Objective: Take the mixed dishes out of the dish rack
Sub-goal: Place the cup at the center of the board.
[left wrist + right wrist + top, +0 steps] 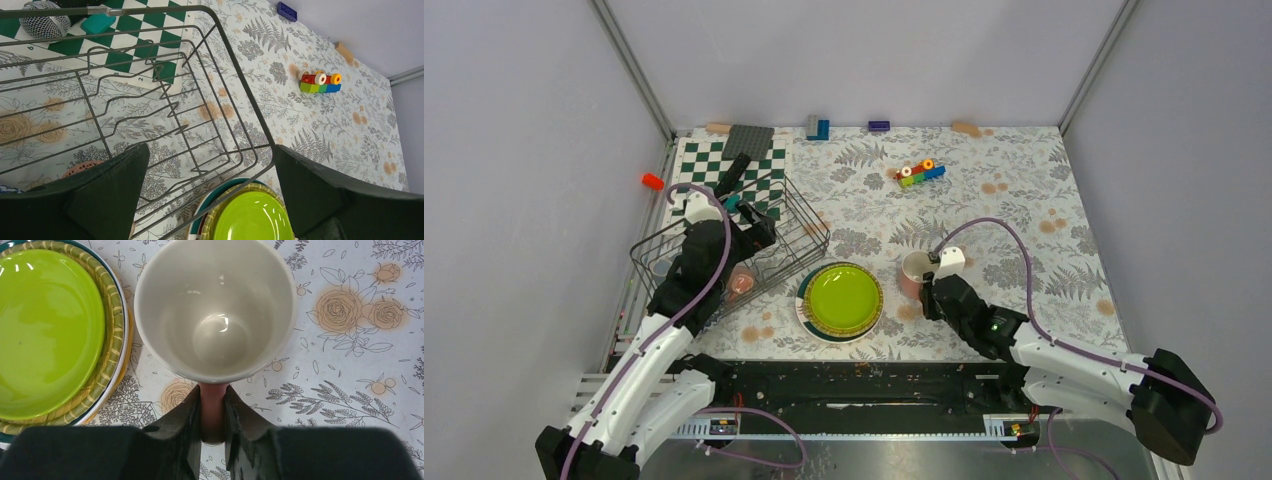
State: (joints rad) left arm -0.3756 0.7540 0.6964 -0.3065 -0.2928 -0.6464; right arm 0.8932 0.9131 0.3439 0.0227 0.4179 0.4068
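Obs.: the right hand is gripping the pink cup by its handle, fingers pinched shut on it. The cup is standing mouth-up over the table, just beside the plate stack with the lime-green plate on top. All of these are sitting outside the dish rack. I cannot tell whether the cup's base is touching the cloth.

The left hand is hanging over the rack with its fingers spread wide, carrying nothing. Bare wire dividers and part of the plate stack are showing between them.

The red-patterned bowl is lying in the near part of the rack. In the left wrist view only a sliver of its rim is peeking out beside the lower-left finger.

Judgement: the bowl is lying back from the left hand, toward that arm's base, so the next reach is likely turning on drawing back and down. The left arm is the nearer one. The bowl is round, so its rim matters, not any long axis.
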